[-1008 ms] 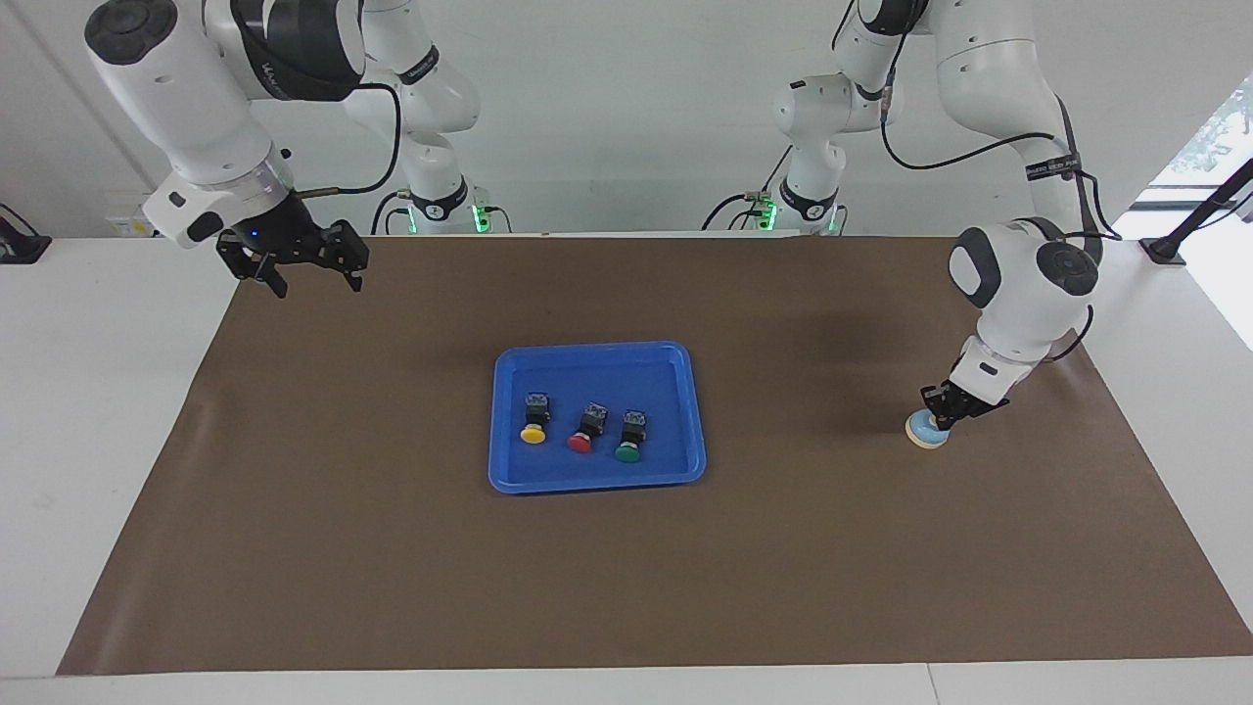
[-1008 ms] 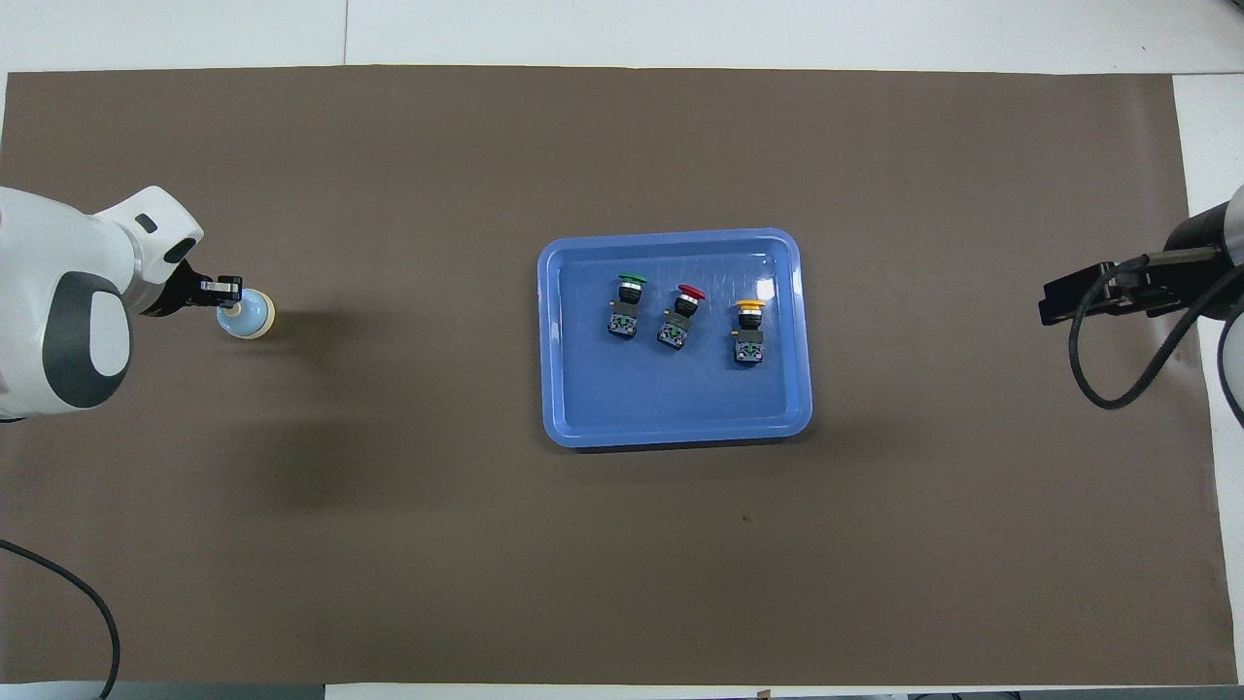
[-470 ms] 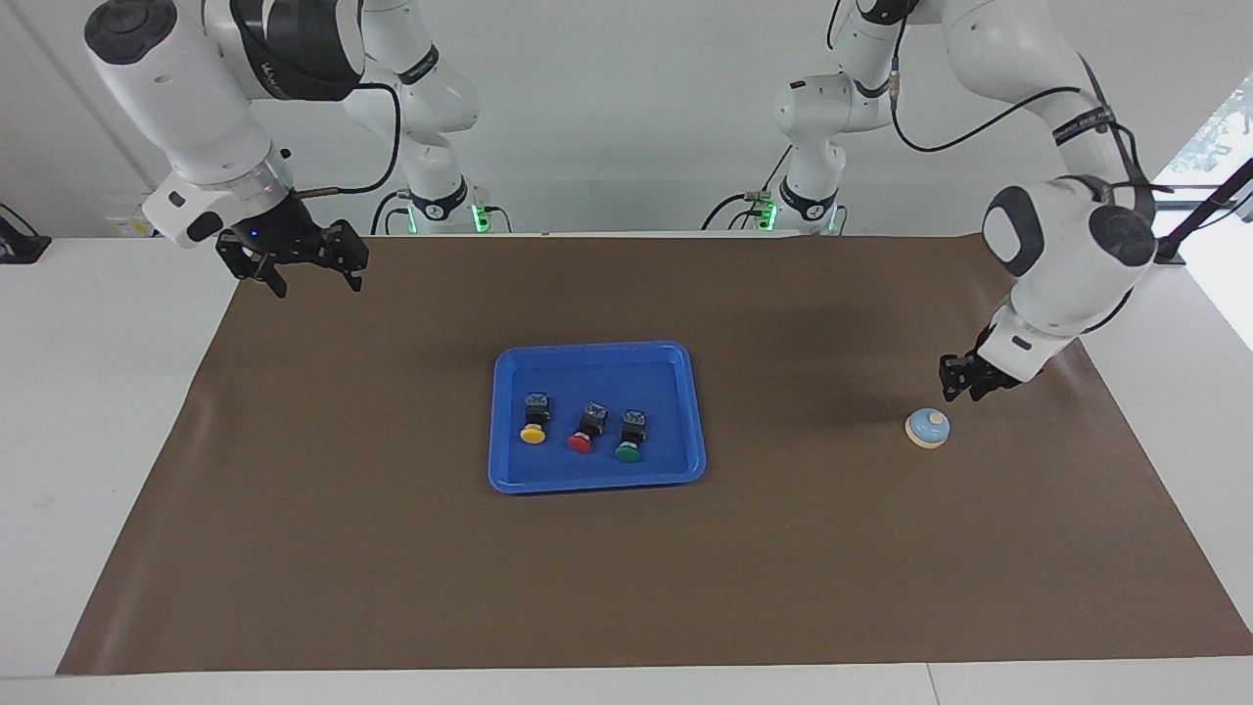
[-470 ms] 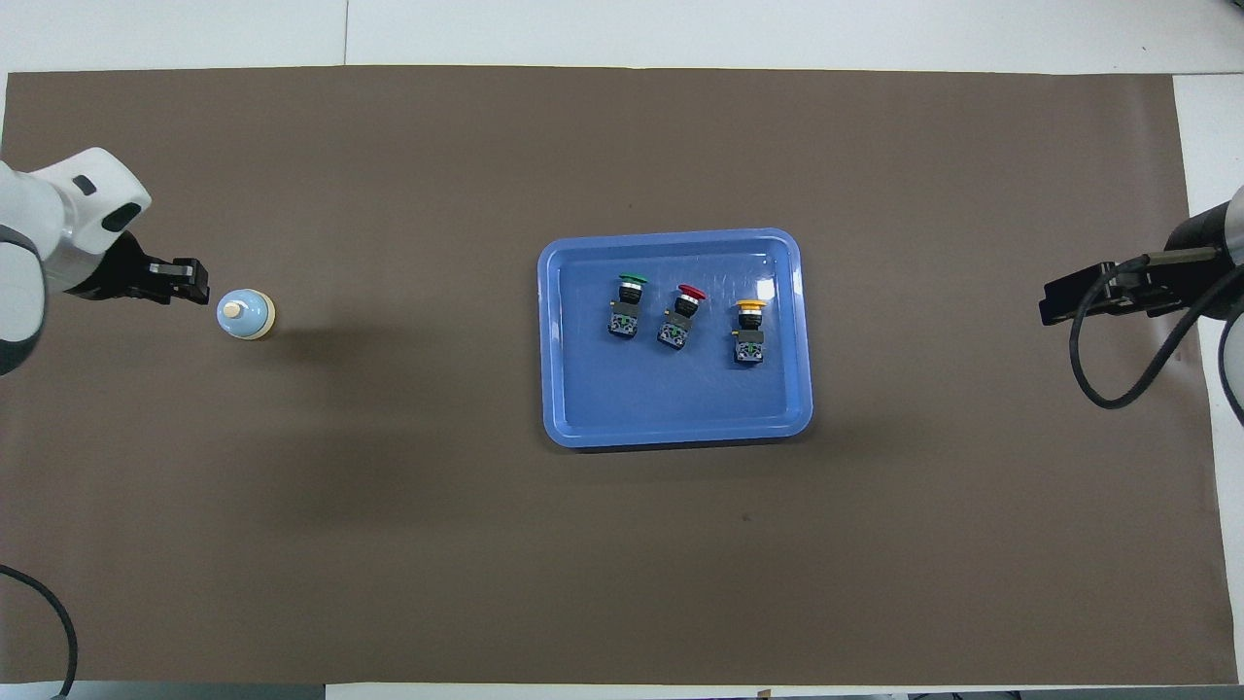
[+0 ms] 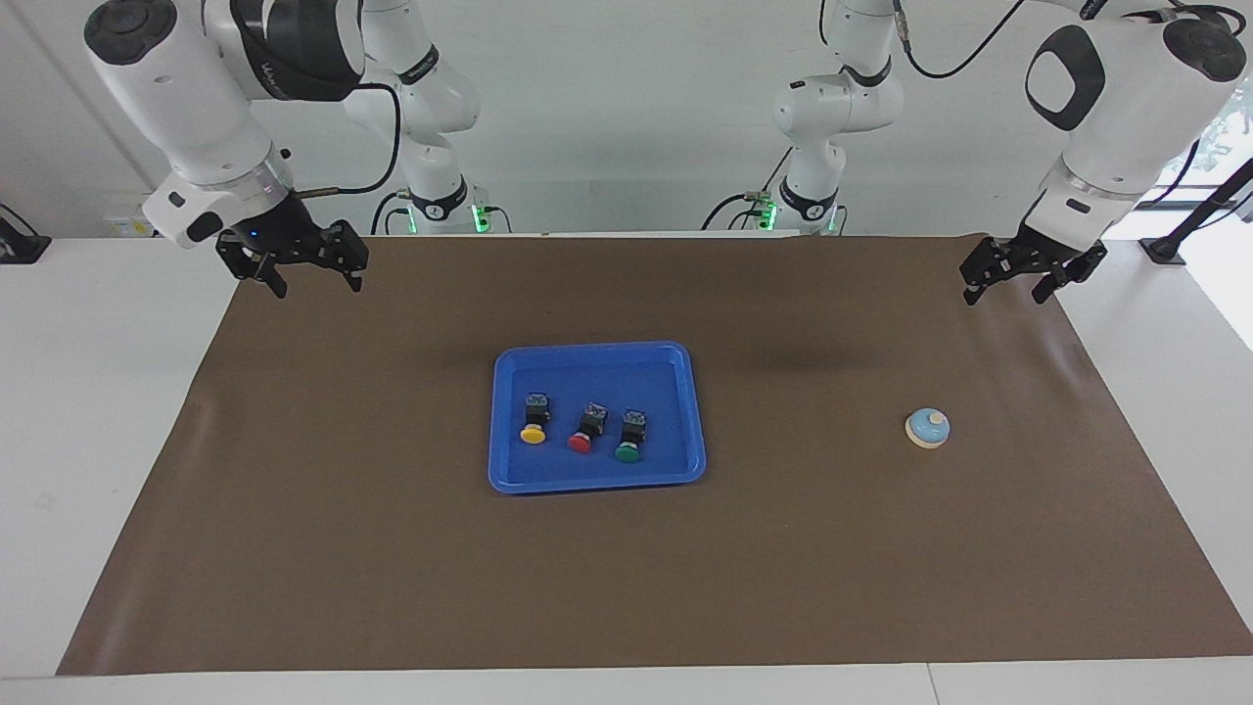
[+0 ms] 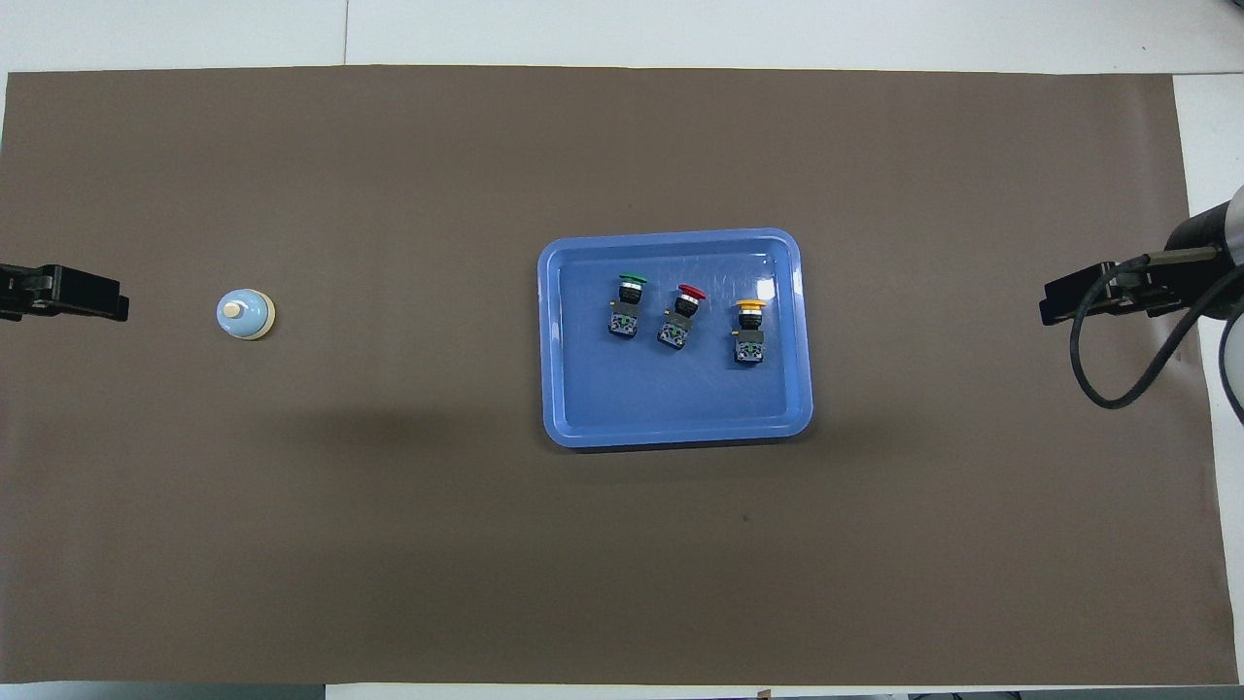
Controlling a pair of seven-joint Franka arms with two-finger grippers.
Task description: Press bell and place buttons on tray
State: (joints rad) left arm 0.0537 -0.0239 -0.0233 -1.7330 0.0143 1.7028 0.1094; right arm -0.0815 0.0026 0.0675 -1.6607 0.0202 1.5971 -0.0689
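**Buttons in the tray, bell alone on the mat, both arms raised**

Brown matting (image 5: 392,548) covers most of a white table (image 5: 98,392), with a pale wall above the robots' end.

At the middle of the mat lies the flat rectangular bright-blue plastic tray (image 5: 596,479) with rounded corners and a raised rim. Inside it, three small push-button switches with black blocky bodies lie on their sides in a row, caps pointing away from the robots: the yellow-capped button (image 5: 533,428) toward the right arm's end, the red-capped button (image 5: 584,435) in the middle, and the green-capped button (image 5: 629,443) toward the left arm's end. They sit close together without touching one another.

Well apart from the tray, toward the left arm's end of the table, stands the small round call bell (image 5: 927,428) with its light-blue dome, cream base ring and cream knob. Nothing touches it.

The left gripper (image 5: 1013,284) hangs in the air over the middle of the mat's left side, well clear of the bell, its fingers spread apart and empty. The right gripper (image 5: 315,286) hangs over the middle of the mat's right side, its claw likewise spread wide and holding nothing; that arm waits.
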